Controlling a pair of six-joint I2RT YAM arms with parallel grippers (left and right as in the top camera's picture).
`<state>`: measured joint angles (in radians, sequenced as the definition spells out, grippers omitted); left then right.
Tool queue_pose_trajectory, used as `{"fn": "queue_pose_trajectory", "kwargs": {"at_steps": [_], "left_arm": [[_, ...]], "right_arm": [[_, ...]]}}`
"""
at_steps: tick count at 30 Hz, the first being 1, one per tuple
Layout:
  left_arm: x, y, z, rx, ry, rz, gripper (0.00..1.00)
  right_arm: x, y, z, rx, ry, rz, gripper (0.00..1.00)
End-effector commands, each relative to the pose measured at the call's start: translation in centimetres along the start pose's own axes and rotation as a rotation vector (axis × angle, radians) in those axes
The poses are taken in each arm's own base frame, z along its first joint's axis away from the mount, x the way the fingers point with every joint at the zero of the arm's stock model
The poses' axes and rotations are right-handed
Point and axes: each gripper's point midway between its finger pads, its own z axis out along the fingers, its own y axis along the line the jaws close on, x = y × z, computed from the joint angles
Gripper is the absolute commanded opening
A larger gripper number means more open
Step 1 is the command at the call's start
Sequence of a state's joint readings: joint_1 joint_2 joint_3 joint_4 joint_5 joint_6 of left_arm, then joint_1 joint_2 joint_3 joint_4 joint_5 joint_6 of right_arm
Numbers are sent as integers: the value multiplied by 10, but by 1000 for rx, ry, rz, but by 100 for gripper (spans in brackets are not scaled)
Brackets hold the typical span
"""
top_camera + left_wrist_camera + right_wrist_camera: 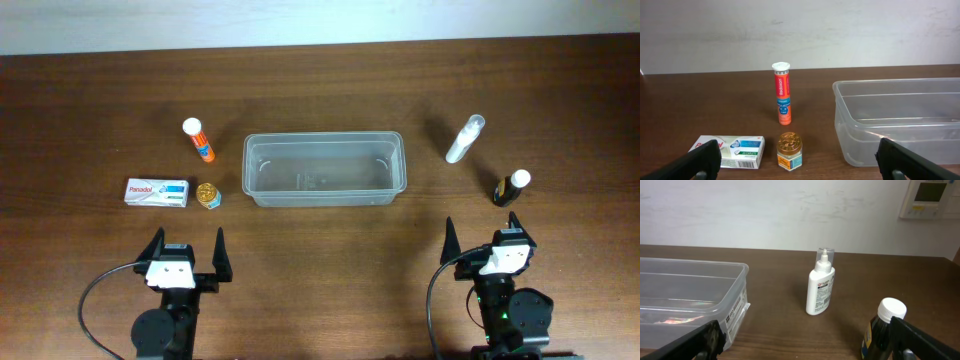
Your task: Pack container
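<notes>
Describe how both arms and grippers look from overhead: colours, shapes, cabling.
Both match. The left gripper and right gripper each have two black, pointed fingers on a white block, atop a black arm with a round housing. A black cable loops beside the left arm, another beside the right arm. A small green light shows on the right one. No legible markings.

Overhead: fixed above table [80, 100], looking down at a slant, whole layout framed. Left wrist: low, facing far wall [790, 30], close on container [850, 125] left end. Right wrist: same heading, container right end. Shared: container.
</notes>
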<state>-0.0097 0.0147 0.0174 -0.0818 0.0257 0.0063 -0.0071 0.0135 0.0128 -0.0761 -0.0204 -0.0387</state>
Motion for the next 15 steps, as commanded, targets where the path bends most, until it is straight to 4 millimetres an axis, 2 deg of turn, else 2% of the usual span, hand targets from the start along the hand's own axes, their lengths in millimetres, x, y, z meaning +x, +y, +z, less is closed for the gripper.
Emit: {"fn": "queue_pose_trajectory", "kwargs": {"at_steps": [1, 10, 13, 15], "left_arm": [[2, 3, 0, -12, 1, -3, 100], [2, 3, 0, -13, 1, -3, 100], [2, 3, 0, -13, 1, -3, 100], [2, 3, 0, -12, 1, -3, 100]], "right_arm": [[2, 0, 0, -2, 2, -5, 98], [2, 1, 0, -7, 1, -5, 98], [-3, 19, -1, -111, -17, -2, 98], [-13, 26, -4, -159, -39, 48, 98]]}}
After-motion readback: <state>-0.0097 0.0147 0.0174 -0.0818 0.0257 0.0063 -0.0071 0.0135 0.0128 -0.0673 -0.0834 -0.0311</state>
